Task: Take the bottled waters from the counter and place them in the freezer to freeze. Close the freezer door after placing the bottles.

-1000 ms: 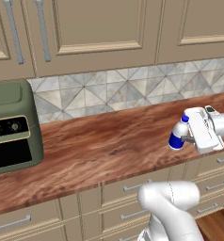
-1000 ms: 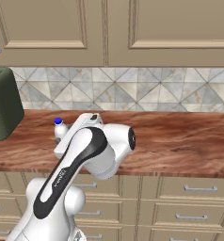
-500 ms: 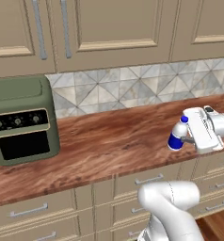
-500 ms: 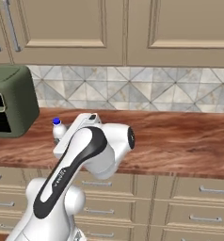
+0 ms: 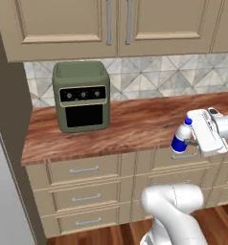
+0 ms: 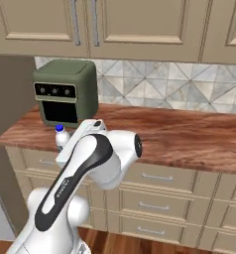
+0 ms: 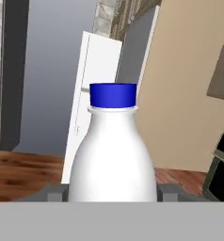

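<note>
A whitish water bottle with a blue cap and blue label is held in front of the counter's edge, with my gripper shut on its body. In the right base view the bottle peeks out to the left of my arm. Seen from the hand, the bottle stands upright between the fingertips. The reddish-brown counter runs over beige drawers. Beyond the bottle stands a tall light-grey surface with a white panel, apparently the freezer; I cannot tell how its door stands.
A green countertop oven sits at the counter's left end, also in the right base view. A brown side panel and a light-grey surface bound the counter on the left. Beige wall cabinets hang above.
The whole picture has shifted right: the base has moved left along the counter, bringing the green oven and the counter's left end into view. The bottle stays in the gripper.
</note>
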Tool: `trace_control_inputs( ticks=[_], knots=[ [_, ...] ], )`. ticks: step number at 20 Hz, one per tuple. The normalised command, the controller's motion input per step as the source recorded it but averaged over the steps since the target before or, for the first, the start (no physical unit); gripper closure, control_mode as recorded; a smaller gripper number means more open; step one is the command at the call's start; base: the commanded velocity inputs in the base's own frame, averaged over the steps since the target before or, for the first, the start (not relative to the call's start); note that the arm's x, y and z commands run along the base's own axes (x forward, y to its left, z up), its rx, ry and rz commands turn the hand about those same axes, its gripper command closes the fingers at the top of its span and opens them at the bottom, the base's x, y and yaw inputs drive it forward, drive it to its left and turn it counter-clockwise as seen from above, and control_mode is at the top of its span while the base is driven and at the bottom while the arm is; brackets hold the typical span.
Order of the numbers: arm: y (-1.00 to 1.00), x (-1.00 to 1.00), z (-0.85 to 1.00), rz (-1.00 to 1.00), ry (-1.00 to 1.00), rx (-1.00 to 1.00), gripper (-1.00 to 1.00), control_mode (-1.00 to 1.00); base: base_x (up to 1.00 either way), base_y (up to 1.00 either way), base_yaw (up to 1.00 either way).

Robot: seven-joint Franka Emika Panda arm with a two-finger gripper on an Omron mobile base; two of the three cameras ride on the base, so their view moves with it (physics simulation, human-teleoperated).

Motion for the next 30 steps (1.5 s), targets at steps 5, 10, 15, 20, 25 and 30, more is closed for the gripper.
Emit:
trace_control_inputs(
  ticks=[5, 10, 15, 20, 25, 30],
  knots=[
    [0.00, 0.00, 0.00, 0.00, 0.00, 0.00, 1.00, 1.00, -0.52, 0.74, 0.27],
    [0.00, 0.00, 0.00, 0.00, 0.00, 0.00, 1.00, 1.00, -0.42, 0.62, 0.29],
    [0.00, 0.00, 0.00, 0.00, 0.00, 0.00, 1.00, 1.00, -0.22, 0.91, 0.28],
    [0.00, 0.00, 0.00, 0.00, 0.00, 0.00, 1.00, 1.00, 0.00, 1.00, 0.20],
    [0.00, 0.00, 0.00, 0.00, 0.00, 0.00, 1.00, 1.00, 0.00, 0.99, 0.11],
    [0.00, 0.00, 0.00, 0.00, 0.00, 0.00, 1.00, 1.00, 0.01, 0.83, 0.00]
  ],
)
